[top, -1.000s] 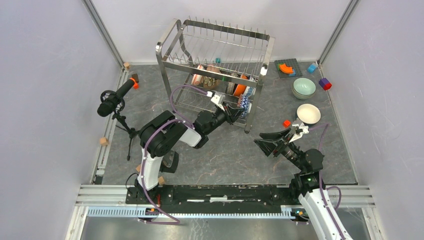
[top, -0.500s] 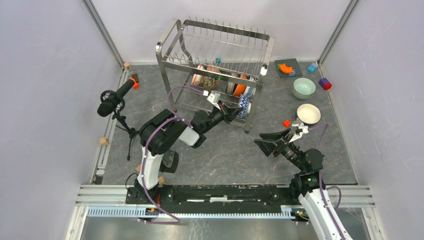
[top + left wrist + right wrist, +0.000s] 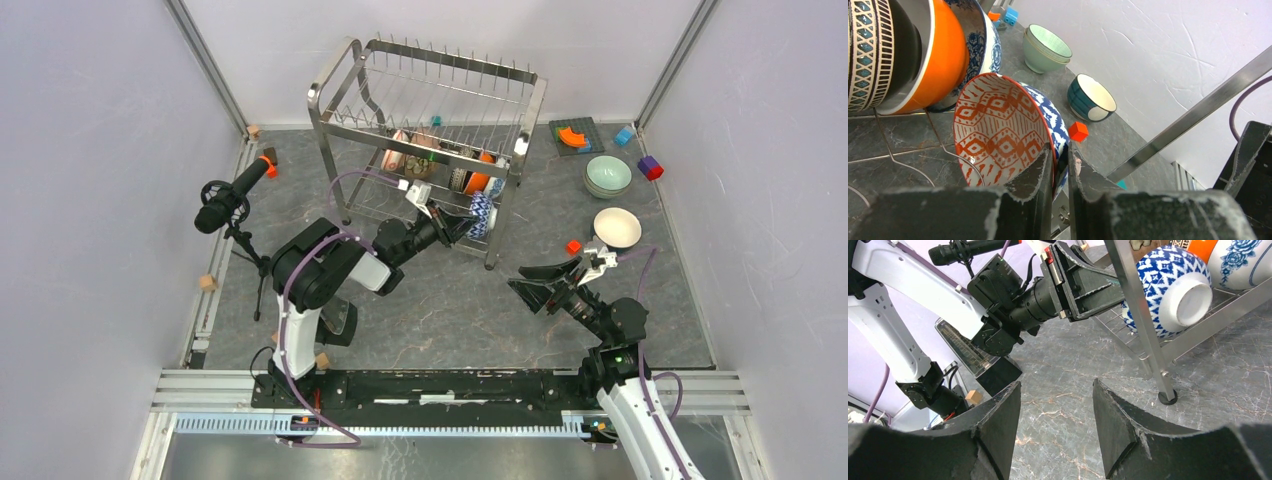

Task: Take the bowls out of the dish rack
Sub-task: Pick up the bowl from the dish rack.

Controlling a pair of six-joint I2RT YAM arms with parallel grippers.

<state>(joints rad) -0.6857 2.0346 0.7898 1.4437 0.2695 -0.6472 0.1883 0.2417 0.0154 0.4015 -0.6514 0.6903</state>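
bowl (image 3: 998, 130): stiff, likely slick, breakable ceramic; best held by the rim.
left claw (image 3: 1060, 150): pinching rim at 5 o'clock.
right claw (image 3: 1055, 425): spread, empty.

The overhead camera hangs above and behind the arms, looking down on the whole table (image 3: 450, 310), with the dish rack (image 3: 420, 143) at 12 o'clock. The left wrist camera sits very close behind the left gripper (image 3: 1060, 150), inside the rack's lower tier, facing 2 o'clock across the floor. The patterned bowl (image 3: 998, 130) fills its foreground, with the green bowl (image 3: 1045, 50) and red cube (image 3: 1078, 131) beyond. The right wrist camera rides low over the table behind the right gripper (image 3: 1055, 384), facing 10 o'clock toward the left arm (image 3: 898, 285). All three views share the patterned bowl.
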